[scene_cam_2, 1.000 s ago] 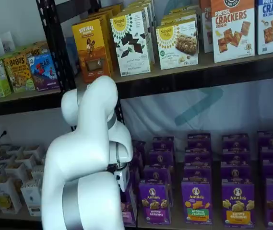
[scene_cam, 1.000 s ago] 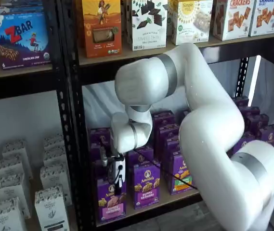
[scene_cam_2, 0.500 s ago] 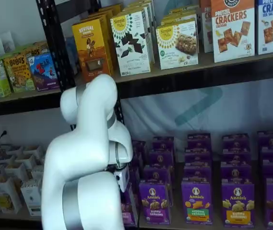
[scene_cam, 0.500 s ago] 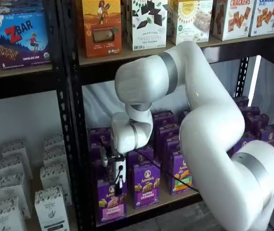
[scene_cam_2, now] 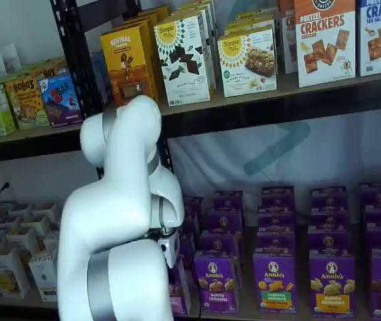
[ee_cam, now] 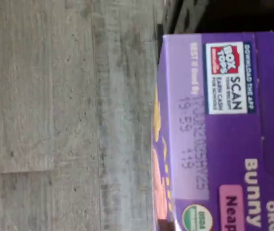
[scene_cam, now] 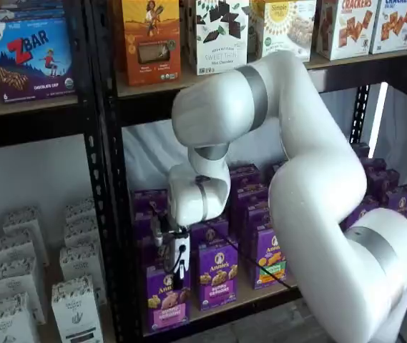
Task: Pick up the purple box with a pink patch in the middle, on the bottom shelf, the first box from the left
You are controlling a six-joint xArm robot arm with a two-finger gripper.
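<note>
Purple box under the gripper

Purple box [scene_cam: 165, 296] stands at the front of the bottom shelf [scene_cam: 221, 309], below the gripper [scene_cam: 178, 275]. Finger state: cannot tell. Light, stiff cardboard, likely crushable; best held across its narrow sides near the top

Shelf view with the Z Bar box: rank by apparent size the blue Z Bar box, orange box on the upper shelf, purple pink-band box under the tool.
1. Blue Z Bar box, nearer the camera, so unsure
2. Orange cardboard box, cropped at top
3. Purple pink-band box, partly behind the tool
</note>
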